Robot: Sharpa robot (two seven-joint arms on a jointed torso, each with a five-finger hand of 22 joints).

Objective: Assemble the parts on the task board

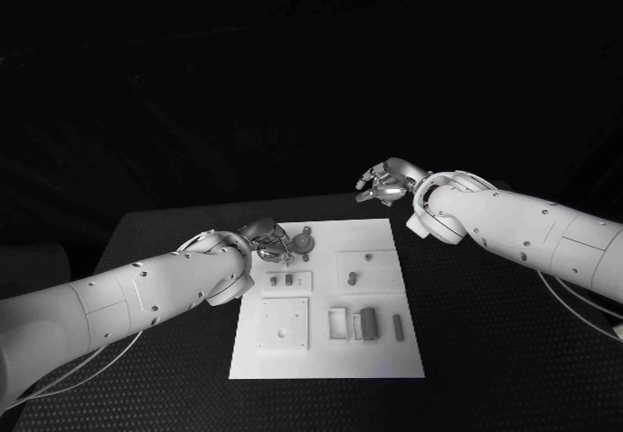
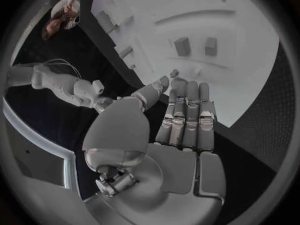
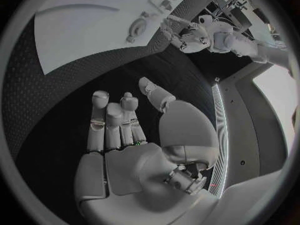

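Starting on the left, your left robot hand (image 1: 269,241) hangs over the far left corner of the task board (image 1: 390,355). In its wrist view the fingers (image 2: 187,112) lie straight and side by side with the thumb out to one side, and nothing sits in the palm, so read it as open and empty.

The task board lies in the middle of the black tabletop (image 1: 506,360). On it you see two small dark parts (image 1: 281,280) side by side on a raised oblong tile just beside your left robot hand, a plain square tile (image 1: 282,324) nearer you, and, toward the middle, a dark oblong part (image 1: 369,323) standing next to a pale slotted holder (image 1: 338,324). A thin dark bar (image 1: 397,328) lies just right of that. Another raised tile (image 1: 369,270) sits farther back on the right.

Your right robot hand (image 1: 385,181) is off the board, above the bare tabletop beyond its far right corner. Its fingers (image 3: 112,122) are partly curled, holding nothing.
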